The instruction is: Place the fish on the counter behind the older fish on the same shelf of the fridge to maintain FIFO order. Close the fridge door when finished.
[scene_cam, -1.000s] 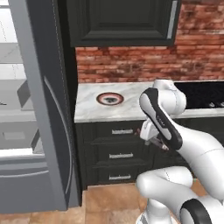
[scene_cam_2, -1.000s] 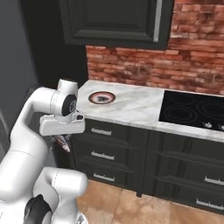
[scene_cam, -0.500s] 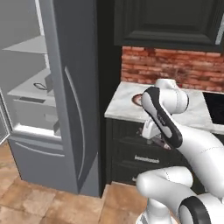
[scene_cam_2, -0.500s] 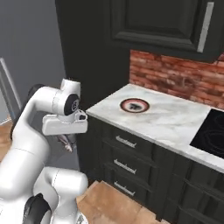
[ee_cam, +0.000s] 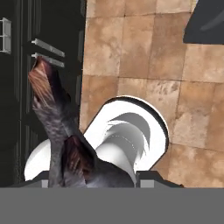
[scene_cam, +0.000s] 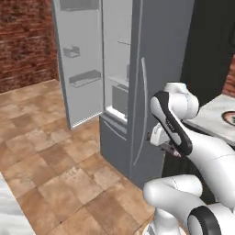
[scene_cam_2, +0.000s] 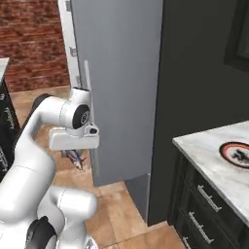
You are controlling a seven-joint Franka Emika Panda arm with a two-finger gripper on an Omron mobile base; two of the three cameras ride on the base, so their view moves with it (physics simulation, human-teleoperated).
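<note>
My gripper point(scene_cam: 166, 146) is shut on the fish point(scene_cam: 170, 149), a small dark grey-brown one that hangs below the hand in front of my body. From the other side the fish point(scene_cam_2: 74, 156) sticks out under the gripper point(scene_cam_2: 73, 151), level with the fridge's lower half. In the hand view the fish point(ee_cam: 52, 118) rises from between the jaws over the dark cabinets and my white base. The grey fridge point(scene_cam: 153, 69) stands just ahead with its right door and its left door point(scene_cam: 78, 59) swung open. The marble counter point(scene_cam_2: 209, 163) lies to my right. The older fish is out of view.
A round plate point(scene_cam_2: 237, 153) rests on the counter. Dark cabinets point(scene_cam_2: 204, 73) stand between fridge and counter, with drawers point(scene_cam_2: 204, 214) beneath the slab. The left door carries small bins point(scene_cam: 85, 78). Brown floor tiles point(scene_cam: 50, 147) spread out to the left, in front of the fridge.
The whole picture has swung from the counter to the fridge, so the base has turned. The fish stays in the shut gripper, in the same spot before my body.
</note>
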